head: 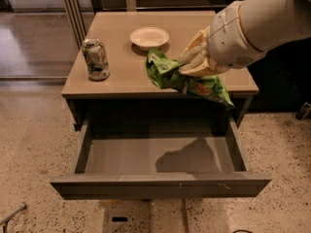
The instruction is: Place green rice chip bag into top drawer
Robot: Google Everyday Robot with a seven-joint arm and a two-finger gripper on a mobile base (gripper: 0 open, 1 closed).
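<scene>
The green rice chip bag [171,74] is crumpled bright green foil, held in the air over the table's front edge and the back of the open top drawer [160,184]. My gripper [190,65] is shut on the bag from the right, with the white arm reaching in from the upper right. The bag's lower end [214,90] hangs past the table edge. The drawer is pulled fully out, its grey inside bare, with the bag's shadow on its floor.
A green-and-white drink can [95,58] stands at the table's left front. A small white bowl [149,37] sits at the table's middle back. The tan table top [116,76] ends just behind the drawer. Speckled floor surrounds the table.
</scene>
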